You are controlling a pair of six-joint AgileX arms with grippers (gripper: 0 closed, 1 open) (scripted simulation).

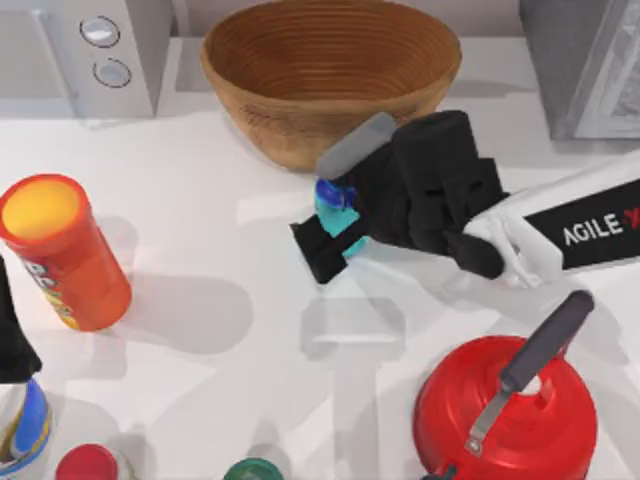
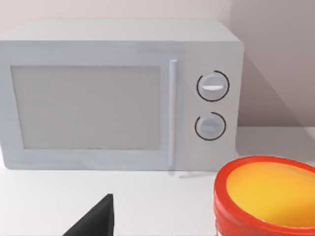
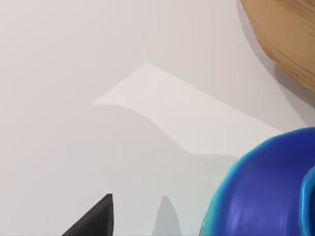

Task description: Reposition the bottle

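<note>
Top view: right gripper (image 1: 338, 222) reaches in from the right, fingers either side of the bottle (image 1: 335, 208), apparently clamped on it for carrying; bottle sits just before the wooden bowl (image 1: 330, 75); left gripper (image 1: 12, 340) is parked at the left edge. Right wrist view: bottle (image 3: 266, 189) lies close beneath the camera, bowl (image 3: 285, 39) beyond.

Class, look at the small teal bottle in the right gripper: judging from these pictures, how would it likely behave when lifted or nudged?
The bottle looks like a rigid cylinder, so it probably keeps its shape between the right gripper fingers. Its smooth, glossy shoulder, seen in the right wrist view, suggests it could slip. Being small beside the wooden bowl, it is likely light and apt to tip or roll if knocked.
</note>
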